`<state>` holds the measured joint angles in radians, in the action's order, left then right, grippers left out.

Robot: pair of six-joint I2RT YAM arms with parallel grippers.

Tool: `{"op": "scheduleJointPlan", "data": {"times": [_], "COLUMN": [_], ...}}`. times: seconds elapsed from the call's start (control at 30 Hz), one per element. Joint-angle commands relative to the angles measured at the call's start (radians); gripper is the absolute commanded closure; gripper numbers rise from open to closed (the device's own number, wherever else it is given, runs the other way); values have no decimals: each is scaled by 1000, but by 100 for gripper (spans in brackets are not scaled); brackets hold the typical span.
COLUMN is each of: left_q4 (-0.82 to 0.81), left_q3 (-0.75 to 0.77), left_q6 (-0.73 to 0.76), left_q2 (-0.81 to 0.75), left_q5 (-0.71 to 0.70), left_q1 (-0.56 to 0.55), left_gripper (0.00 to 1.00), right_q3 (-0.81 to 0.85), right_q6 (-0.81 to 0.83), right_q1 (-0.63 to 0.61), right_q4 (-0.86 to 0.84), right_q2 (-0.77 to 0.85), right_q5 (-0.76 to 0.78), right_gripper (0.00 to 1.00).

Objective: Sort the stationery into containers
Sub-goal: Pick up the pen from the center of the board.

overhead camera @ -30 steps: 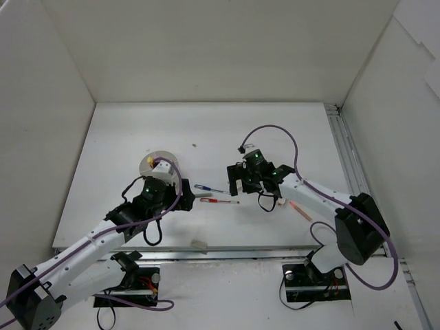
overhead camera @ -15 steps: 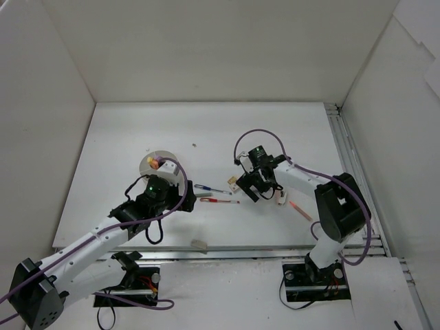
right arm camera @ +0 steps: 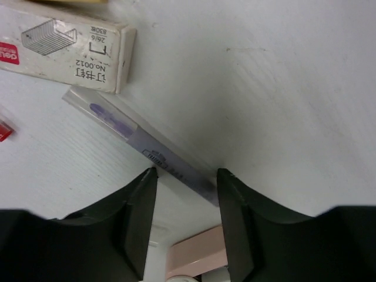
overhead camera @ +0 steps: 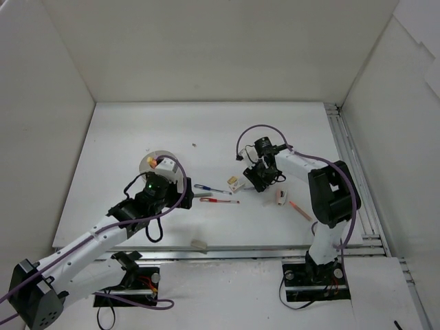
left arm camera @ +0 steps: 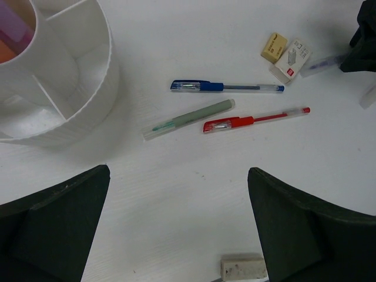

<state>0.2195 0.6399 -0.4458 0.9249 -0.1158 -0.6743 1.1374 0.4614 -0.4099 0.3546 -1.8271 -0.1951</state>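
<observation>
Right tool [right arm camera: 187, 176] lowered, closing on translucent purple-inked pen [right arm camera: 117, 126] beside white staple box [right arm camera: 64, 50], left tool [left arm camera: 177, 176] apart

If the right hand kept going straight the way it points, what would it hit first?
The purple pen lying on the table. The right hand points down at it, and the pen sits between its fingers. Whether they touch it is unclear.

- The white cup [left arm camera: 100, 88] runs off the left wrist view's top and left edges.
- An eraser [left arm camera: 243, 267] is cut by that view's bottom edge.
- The purple pen [right arm camera: 141, 147] runs in under the right claw [right arm camera: 187, 176]; whether it is gripped cannot be told.
- The staple box [right arm camera: 64, 50] and a pink block [right arm camera: 197, 252] are cropped in the right wrist view.
</observation>
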Motion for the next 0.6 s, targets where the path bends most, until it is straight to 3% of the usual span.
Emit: {"op": "scheduleJointPlan", "data": {"times": [0.0, 0.03, 0.23, 0.37, 0.57], "left_q4": [-11, -11, -12, -9, -15], "left_q3": [64, 64, 70, 76, 116], "left_q6": [10, 13, 25, 32, 21], "left_q2": [2, 0, -17, -24, -15], "left_q5": [-42, -44, -65, -67, -51], "left_q1": [-5, -5, -5, -5, -5], "left_gripper": [1, 1, 1, 1, 1], "right_q3": [61, 67, 97, 98, 99], "right_q6": [46, 46, 52, 62, 42], "right_q1": [26, 26, 33, 26, -13], "right_q4": [75, 81, 116, 136, 126], "right_q2": [-26, -31, -61, -22, 110], "right_q5": [-105, -118, -135, -150, -158], "right_gripper": [64, 72, 92, 100, 100]}}
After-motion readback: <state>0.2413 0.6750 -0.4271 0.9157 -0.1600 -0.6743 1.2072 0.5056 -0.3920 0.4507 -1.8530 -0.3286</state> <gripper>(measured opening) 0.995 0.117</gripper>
